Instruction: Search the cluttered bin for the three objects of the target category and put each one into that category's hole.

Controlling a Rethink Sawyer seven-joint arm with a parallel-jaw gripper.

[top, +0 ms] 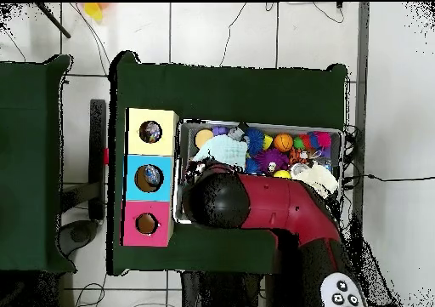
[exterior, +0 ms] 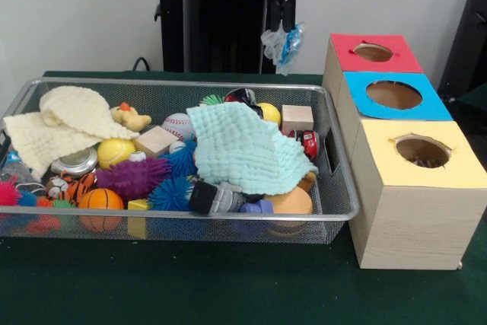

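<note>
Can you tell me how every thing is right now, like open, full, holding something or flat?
gripper: raised over the back of the bin, shut on a clear and blue crinkly thing
wire mesh bin: full of toys
mint cloth: spread over toys
cream cloth: crumpled on toys
red hole: open
blue hole: open
yellow hole: open, something dark inside
</note>
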